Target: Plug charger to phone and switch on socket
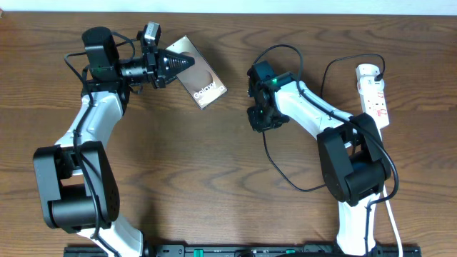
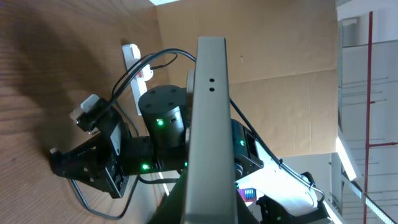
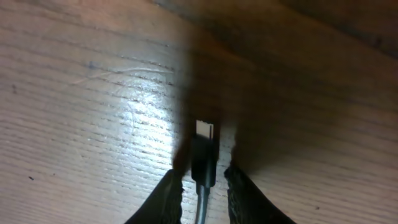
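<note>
Left gripper is clamped tight on the upper-left end of the phone. The phone's long axis runs diagonally from that gripper toward the bench's middle, with its "Galaxy" screen facing up. In the left wrist view the phone rises edge-on from the gripper.

Right gripper hangs low over the bench with its jaws narrowly parted. The charger's connector lies between them with a thin gap on each side, its metal tip pointing straight out past the fingertips. The charger's black cable loops across the bench. The socket lies lengthwise at the far right edge.
</note>
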